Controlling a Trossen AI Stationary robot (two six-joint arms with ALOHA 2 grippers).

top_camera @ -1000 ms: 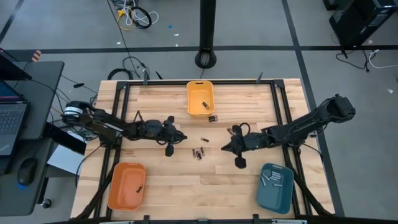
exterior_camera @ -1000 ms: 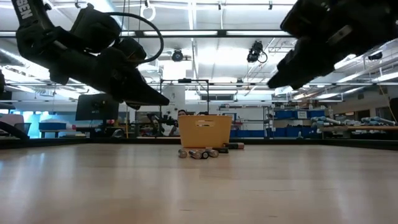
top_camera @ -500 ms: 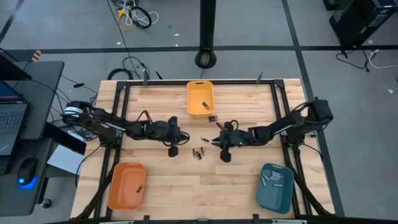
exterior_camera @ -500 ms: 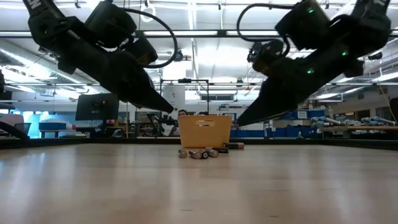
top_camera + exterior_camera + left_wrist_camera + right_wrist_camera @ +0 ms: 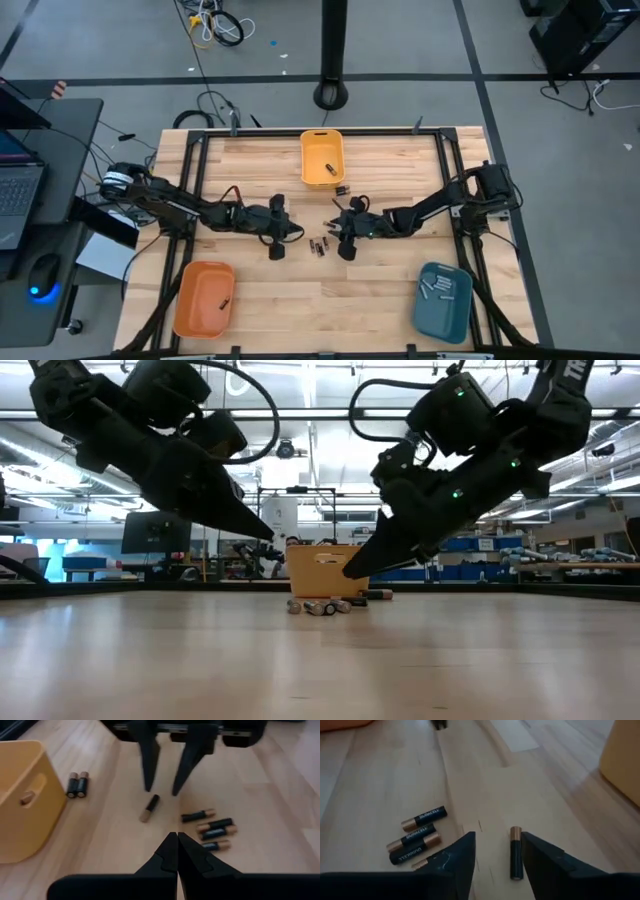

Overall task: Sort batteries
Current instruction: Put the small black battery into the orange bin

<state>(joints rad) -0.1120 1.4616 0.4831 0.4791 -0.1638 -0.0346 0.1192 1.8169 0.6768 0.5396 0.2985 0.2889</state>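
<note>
Several black-and-copper batteries lie on the wooden table's middle: a cluster (image 5: 417,836) and a single one (image 5: 516,853). A pair (image 5: 77,784) lies beside the yellow bin (image 5: 322,158). My right gripper (image 5: 500,851) is open and hovers low over the table, its fingers standing either side of the single battery without touching it. My left gripper (image 5: 177,851) is shut, holds nothing, and hangs above the table just left of the cluster, pointing at the right gripper.
An orange bin (image 5: 204,298) with one battery sits at the near left. A teal bin (image 5: 443,298) with several pale batteries is at the near right. The yellow bin at the far middle holds one battery. Bare wood lies between the bins.
My right gripper has swept from the table's right toward its middle and come down low, ending over the single battery. My left gripper has barely shifted. The batteries lie where they were.
</note>
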